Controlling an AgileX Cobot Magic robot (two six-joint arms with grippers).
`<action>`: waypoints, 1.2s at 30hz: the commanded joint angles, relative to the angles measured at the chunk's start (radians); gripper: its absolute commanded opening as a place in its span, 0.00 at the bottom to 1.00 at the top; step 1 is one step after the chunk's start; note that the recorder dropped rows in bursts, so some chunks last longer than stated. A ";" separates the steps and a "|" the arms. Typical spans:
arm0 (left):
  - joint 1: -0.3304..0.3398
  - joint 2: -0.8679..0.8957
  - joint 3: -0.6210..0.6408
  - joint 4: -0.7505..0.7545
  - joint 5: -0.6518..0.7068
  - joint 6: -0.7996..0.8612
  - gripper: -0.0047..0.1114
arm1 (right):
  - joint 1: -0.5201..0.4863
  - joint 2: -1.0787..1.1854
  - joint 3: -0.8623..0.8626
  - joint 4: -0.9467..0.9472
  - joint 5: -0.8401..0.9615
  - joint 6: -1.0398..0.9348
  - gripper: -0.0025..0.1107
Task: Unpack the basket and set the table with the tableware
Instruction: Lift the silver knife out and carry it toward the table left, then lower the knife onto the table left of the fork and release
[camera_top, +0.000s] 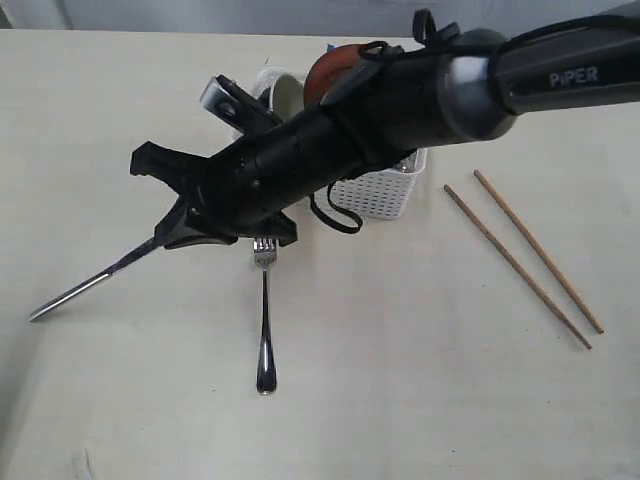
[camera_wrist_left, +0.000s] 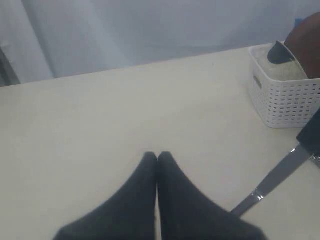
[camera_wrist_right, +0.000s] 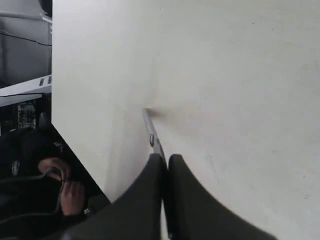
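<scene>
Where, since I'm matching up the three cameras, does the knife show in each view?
Exterior: knife at lower left, slanting down from the right gripper.
Left wrist: in the picture's lower right corner, beyond the shut left gripper.
Right wrist: mid-picture, sticking out from the right gripper's fingers.
Shared landmark: the pale table; the basket shows in exterior and left wrist only.
</scene>
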 joint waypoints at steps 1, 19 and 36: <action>0.002 -0.003 0.002 -0.001 -0.004 0.000 0.04 | -0.001 0.040 0.005 -0.034 -0.070 -0.019 0.02; 0.002 -0.003 0.002 -0.001 -0.004 0.000 0.04 | -0.003 0.032 0.005 -0.056 -0.063 -0.067 0.40; 0.002 -0.003 0.002 -0.001 -0.004 0.000 0.04 | -0.074 -0.116 0.003 -0.356 -0.036 0.038 0.38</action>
